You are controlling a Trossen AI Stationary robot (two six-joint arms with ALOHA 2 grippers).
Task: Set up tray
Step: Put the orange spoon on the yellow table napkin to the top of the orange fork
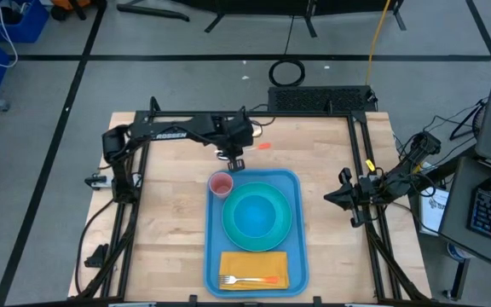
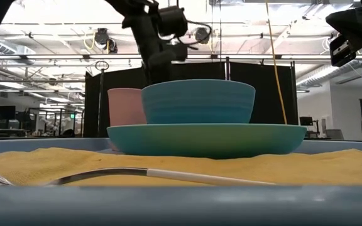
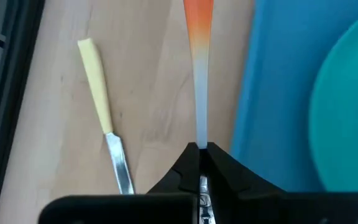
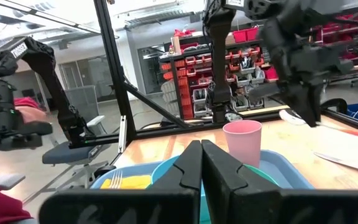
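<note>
The blue tray (image 1: 297, 230) carries a turquoise plate (image 1: 257, 217) with a bowl (image 2: 198, 100) on it. It also carries a pink cup (image 1: 221, 184) at its far left corner and a yellow napkin (image 1: 254, 270) with a fork (image 1: 247, 280) near its front edge. Just beyond the tray's far left corner, my left gripper (image 1: 234, 164) is shut on a utensil with a white-to-orange handle (image 3: 198, 68). A yellow-handled knife (image 3: 104, 118) lies on the wood beside it. My right gripper (image 4: 201, 155) waits shut at the table's right edge. My left gripper pinches the utensil at the white end of its handle (image 3: 201, 134) between its two fingers. The utensil's other end sticks out past the fingers. The fingers slant downward, and the handle runs crosswise to them, its orange end (image 3: 197, 18) out over the bare wood. Whether that end touches the table, I cannot tell.
Black frame rails (image 1: 130, 196) run along the table's left and right sides. A black mat (image 1: 320, 99) lies at the far edge. Bare wood (image 1: 173, 239) lies left of the tray. Beyond the table are shelves and a chair (image 4: 73, 149).
</note>
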